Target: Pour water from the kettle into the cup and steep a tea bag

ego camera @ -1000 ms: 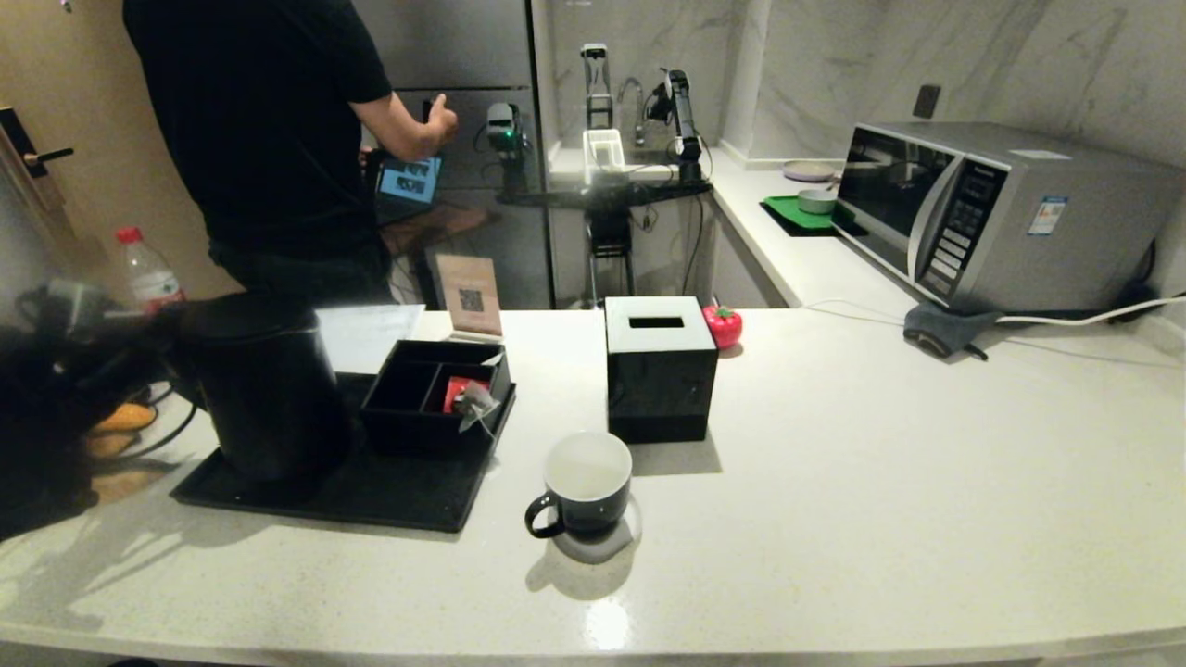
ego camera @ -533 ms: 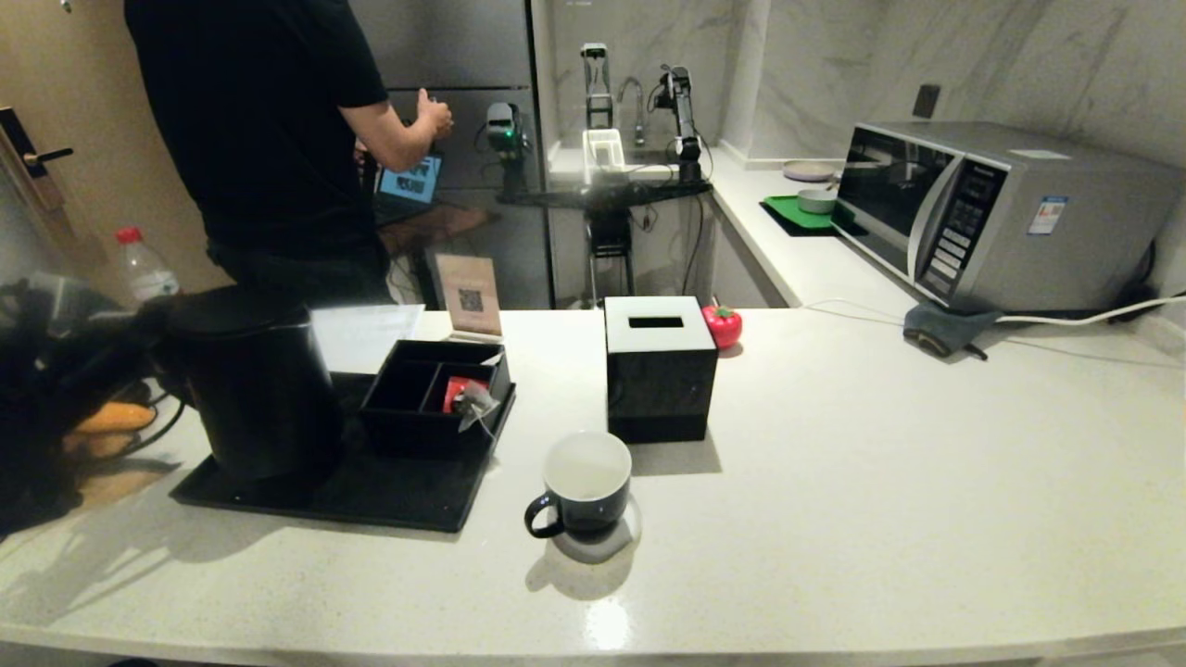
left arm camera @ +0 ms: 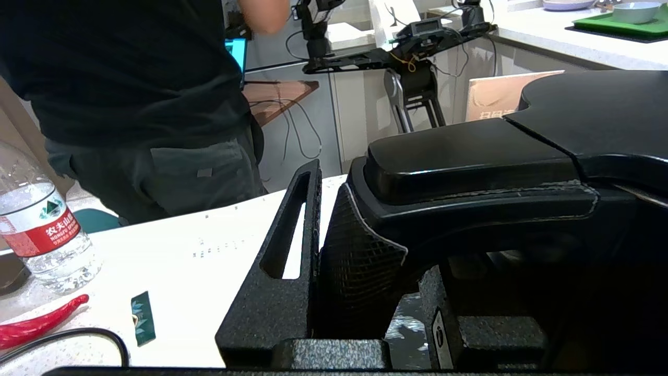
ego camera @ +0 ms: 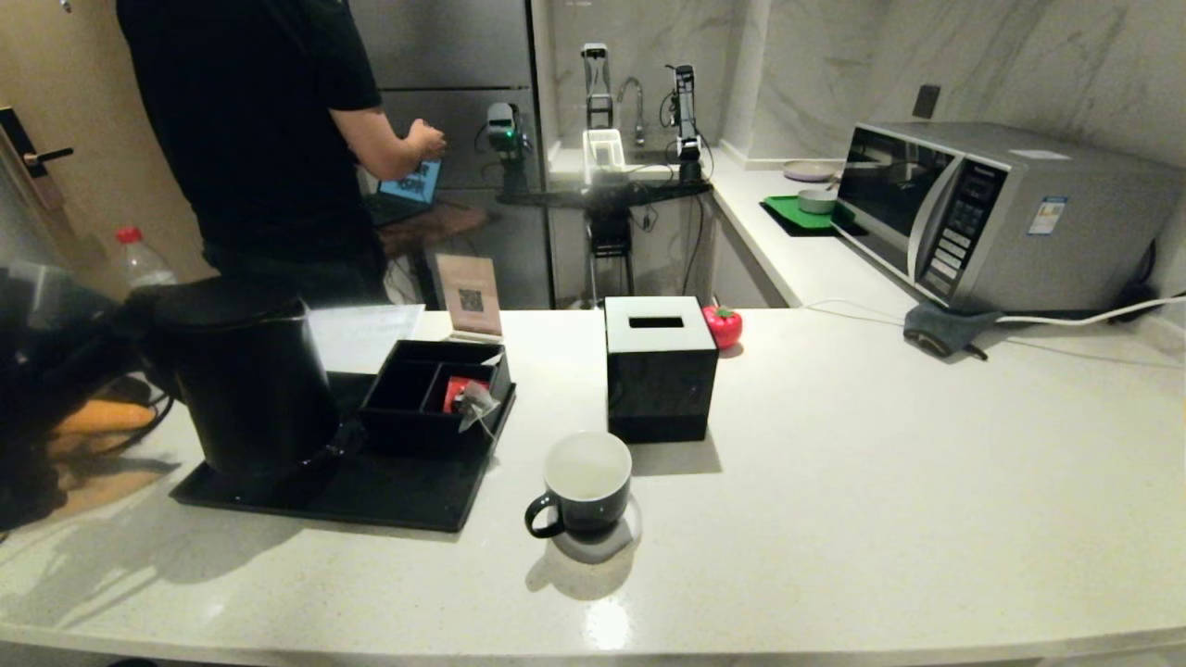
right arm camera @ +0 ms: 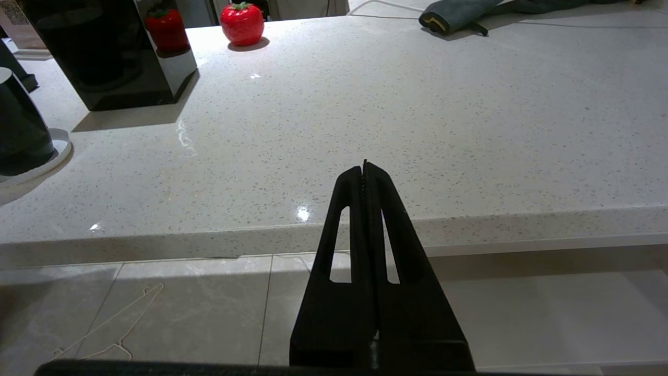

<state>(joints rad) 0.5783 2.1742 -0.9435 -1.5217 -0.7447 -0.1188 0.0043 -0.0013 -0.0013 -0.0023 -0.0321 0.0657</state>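
While pinching the matte black round kettle's (ego camera: 246, 380) loop handle, the left claw (left arm camera: 360, 261) is sitting left of the small dark mug (ego camera: 584, 491).

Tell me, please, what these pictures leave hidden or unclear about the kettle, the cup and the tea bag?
- Water level in the kettle: head view, hidden by its black wall and lid.
- Left gripper on the kettle handle: left wrist view, the far finger is mostly hidden behind the handle.
- Tea bag: head view, too small to see its string.
- Cup: right wrist view, cut off by the picture edge.
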